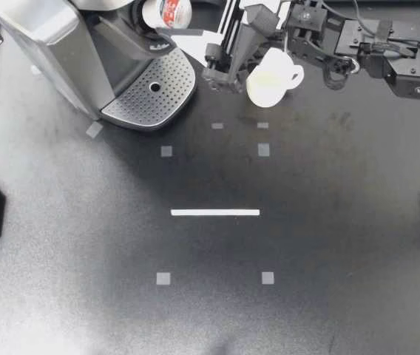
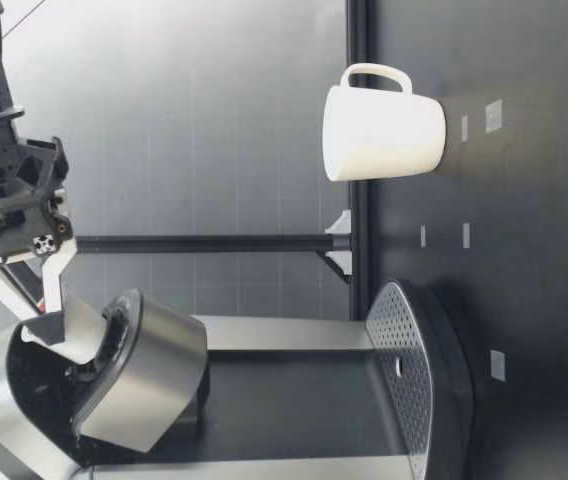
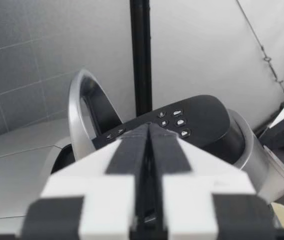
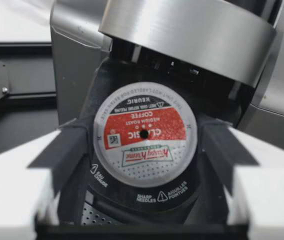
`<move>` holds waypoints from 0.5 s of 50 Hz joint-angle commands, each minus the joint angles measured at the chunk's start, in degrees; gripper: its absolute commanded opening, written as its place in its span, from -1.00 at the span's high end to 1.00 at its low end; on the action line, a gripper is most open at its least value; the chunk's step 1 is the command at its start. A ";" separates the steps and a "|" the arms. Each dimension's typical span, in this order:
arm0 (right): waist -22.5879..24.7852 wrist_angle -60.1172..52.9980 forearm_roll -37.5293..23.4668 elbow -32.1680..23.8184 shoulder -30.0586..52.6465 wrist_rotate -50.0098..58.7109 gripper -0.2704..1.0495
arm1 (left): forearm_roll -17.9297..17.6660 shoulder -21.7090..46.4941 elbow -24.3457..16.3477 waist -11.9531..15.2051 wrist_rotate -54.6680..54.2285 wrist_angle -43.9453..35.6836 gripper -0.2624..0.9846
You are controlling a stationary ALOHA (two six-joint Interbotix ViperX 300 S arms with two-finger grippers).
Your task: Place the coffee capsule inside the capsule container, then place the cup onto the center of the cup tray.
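My right gripper [image 1: 166,16] is shut on the coffee capsule [image 1: 173,9], a white pod with a red and white foil lid. In the right wrist view the capsule [image 4: 144,132] sits between the fingers [image 4: 64,150], right over the black capsule container [image 4: 147,202], under the raised silver lid [image 4: 192,30]. The low view shows this gripper [image 2: 36,305] pointing sideways at the open lid [image 2: 144,370]. The white cup [image 1: 269,80] stands upright on the table, beside the machine and below the right arm. The perforated cup tray [image 1: 151,92] is bare. My left gripper [image 3: 149,129] is shut and holds nothing, aimed at the lid's buttons.
The grey coffee machine [image 1: 47,44] fills the back left corner. A black pole [image 2: 214,243] stands behind it. Small grey tape squares [image 1: 263,149] and a white strip [image 1: 215,212] mark the dark table.
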 commanded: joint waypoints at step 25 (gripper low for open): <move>-0.26 -0.26 -0.62 -3.69 1.58 -1.32 -0.41 | 0.26 0.18 -0.18 0.09 0.00 -0.18 0.49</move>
